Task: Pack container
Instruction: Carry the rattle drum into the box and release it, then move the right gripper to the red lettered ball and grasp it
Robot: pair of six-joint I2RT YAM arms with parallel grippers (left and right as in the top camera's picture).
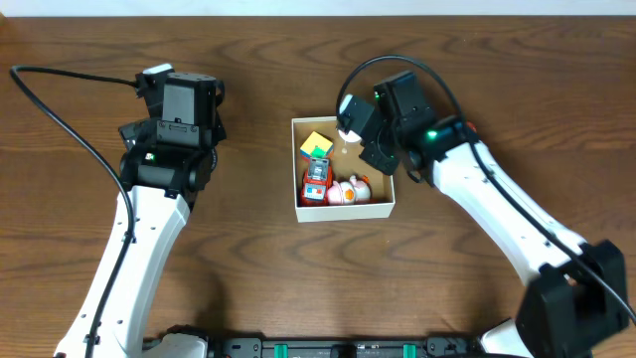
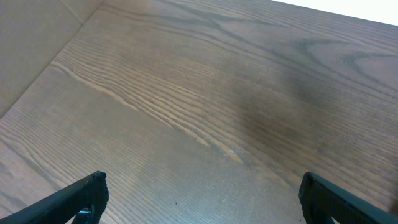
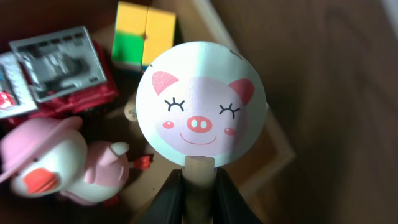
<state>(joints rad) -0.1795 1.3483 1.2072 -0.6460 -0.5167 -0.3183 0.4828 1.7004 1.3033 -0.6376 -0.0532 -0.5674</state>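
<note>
Closest to the right wrist lens, our right gripper (image 3: 199, 182) is pinched narrow on the pale stem of a pig-face paddle (image 3: 200, 112). Its round disc stands up over the container (image 3: 283, 146). Below it, in the brown inside, lie a colour cube (image 3: 144, 34), a red truck (image 3: 59, 71) and a pink-hatted duck (image 3: 40, 162), close together.

From the left wrist we see only bare table (image 2: 205, 93). Our left gripper (image 2: 205, 208) stands wide apart, holding nothing.

Overhead, the container sits at mid-table, with our right arm (image 1: 497, 199) reaching over its far right corner and our left arm (image 1: 139, 239) well off to the side. We judge the container light and fairly stiff but thin-walled, so a bump could slide it on the smooth wood or buckle a wall. If we must steady it, the top edge of a white wall near a corner looks the best hold. The paddle seems very light, so the grip on its stem should suffice.
</note>
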